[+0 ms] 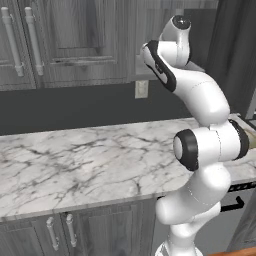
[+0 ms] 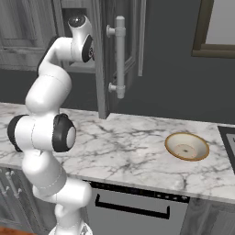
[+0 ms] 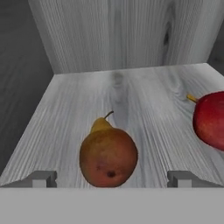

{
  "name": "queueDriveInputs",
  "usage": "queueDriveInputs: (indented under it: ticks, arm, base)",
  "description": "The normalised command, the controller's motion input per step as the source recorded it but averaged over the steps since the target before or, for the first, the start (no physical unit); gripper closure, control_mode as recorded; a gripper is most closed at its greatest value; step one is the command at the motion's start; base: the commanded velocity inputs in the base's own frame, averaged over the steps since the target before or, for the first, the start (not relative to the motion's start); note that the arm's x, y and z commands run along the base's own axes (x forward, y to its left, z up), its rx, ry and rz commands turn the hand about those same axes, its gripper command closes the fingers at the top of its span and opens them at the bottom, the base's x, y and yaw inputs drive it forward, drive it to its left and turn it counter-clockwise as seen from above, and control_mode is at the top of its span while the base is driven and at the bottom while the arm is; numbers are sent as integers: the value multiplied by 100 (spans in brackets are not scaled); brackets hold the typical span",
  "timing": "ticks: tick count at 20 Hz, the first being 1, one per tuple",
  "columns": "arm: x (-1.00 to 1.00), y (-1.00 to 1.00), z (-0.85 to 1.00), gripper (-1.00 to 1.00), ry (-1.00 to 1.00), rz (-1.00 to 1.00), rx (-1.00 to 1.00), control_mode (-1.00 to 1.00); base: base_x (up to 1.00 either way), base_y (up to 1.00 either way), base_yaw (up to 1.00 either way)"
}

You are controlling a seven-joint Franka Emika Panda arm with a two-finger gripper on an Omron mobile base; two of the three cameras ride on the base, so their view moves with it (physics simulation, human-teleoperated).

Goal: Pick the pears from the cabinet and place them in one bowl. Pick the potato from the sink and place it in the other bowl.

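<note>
On the grey wood-grain shelf inside the cabinet (image 3: 118, 43) lie the two pears. The dull brown pear (image 3: 108, 155) sits just ahead of my gripper (image 3: 111, 179), between its two open fingertips (image 3: 43, 178) and not touched by them. At the right edge lies the glossy red pear (image 3: 210, 120), partly cut off. My arm (image 2: 75, 32) reaches up into the cabinet past its open door (image 2: 103, 59). The cream-tan bowl (image 2: 187, 146) stands empty on the counter to the right. The potato and the other bowl are out of view.
The marble counter (image 1: 75, 160) runs below the wall cabinets (image 1: 65, 40). The open door's bar handle (image 2: 120, 57) hangs close to my arm. A dishwasher front (image 2: 133, 209) is under the counter. A wall outlet (image 1: 141, 89) sits on the dark backsplash.
</note>
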Motion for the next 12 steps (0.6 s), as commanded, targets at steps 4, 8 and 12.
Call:
queueDriveInputs:
  ticks: [4,8,12]
  arm:
    - [20,0,-8,-100,5,0,0,-100]
    - [17,0,0,-100,11,0,0,-100]
    - [22,0,0,-100,12,0,0,-100]
  base:
    - [0,0,0]
    - [0,0,0]
    - [0,0,0]
